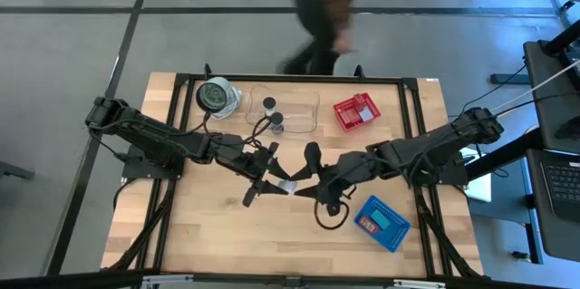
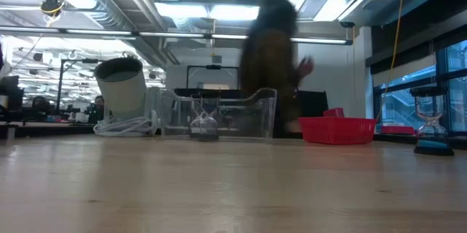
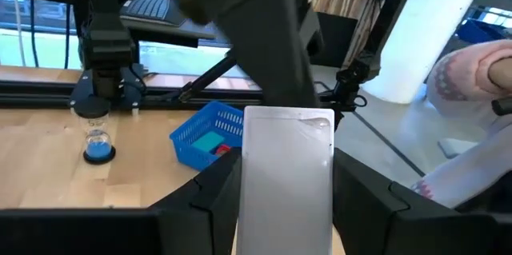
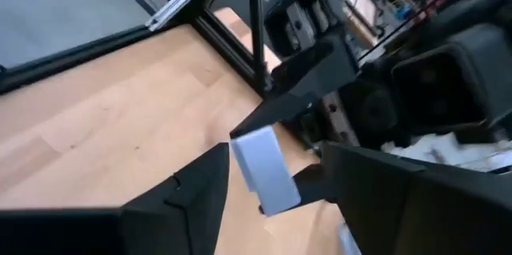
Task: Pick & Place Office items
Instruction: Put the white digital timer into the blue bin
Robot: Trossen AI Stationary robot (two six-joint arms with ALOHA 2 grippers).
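Note:
A flat silver-white piece is held over the middle of the table, with my left gripper shut on it. In the high view the piece is a pale sliver between the two arms. My right gripper comes at the piece from the table's right. It is open, with one finger on each side of the piece's free end. Both grippers are above the top of the low view. My left gripper pinches the silver-white piece by its two long edges between its two fingers, along the piece's length. The fingers come almost level from the table's left. The piece sticks out forward past the fingertips, clear of the table. My right gripper: I cannot tell whether a finger touches the piece.
A blue basket sits near right, and a red mesh basket far right. A clear tray with two small hourglasses stands at the far middle. A round black-and-silver object lies far left. A person walks beyond the far edge.

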